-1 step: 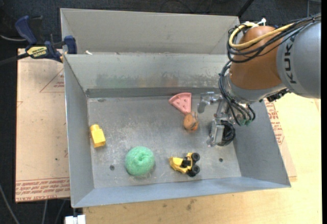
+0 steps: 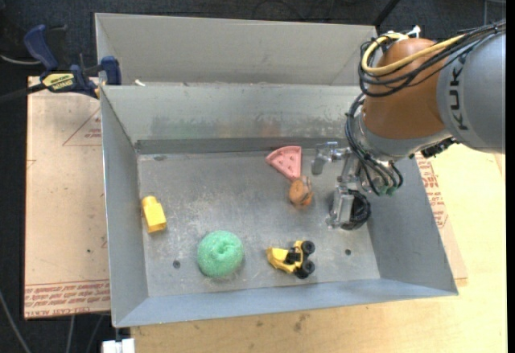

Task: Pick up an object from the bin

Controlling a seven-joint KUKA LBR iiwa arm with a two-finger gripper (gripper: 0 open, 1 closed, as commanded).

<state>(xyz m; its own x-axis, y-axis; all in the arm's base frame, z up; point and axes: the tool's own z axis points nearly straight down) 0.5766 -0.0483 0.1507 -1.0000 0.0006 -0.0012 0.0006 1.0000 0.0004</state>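
**Grey metal bin (image 2: 241, 114), read from its near wall to its far wall; all positions are given relative to the gripper.**

Nearest the viewer, a small yellow toy vehicle (image 2: 292, 258) with black wheels is lying to the near left of the gripper (image 2: 348, 215), close to it but apart. Farther left on the same near band, a round green ball (image 2: 220, 253) with a rough, spongy surface is resting on the floor. A yellow block (image 2: 153, 214) is sitting well to the left of the gripper, by the bin's left wall.

The gripper is hanging low over the bare floor in the right part of the bin. Whether it is released or clenched cannot be told, and nothing is showing in its grasp.

Just to its left, and slightly farther back, a brown lump (image 2: 300, 193) is lying: small, rounded, tan to orange-brown and potato-like. It is the thing nearest the gripper. A pink wedge (image 2: 285, 160), shaped like a slice with a curved edge, is lying just beyond the lump, towards the far wall. The arm's orange cover (image 2: 402, 94), looped with yellow cables, is rising behind and to the right of the gripper.
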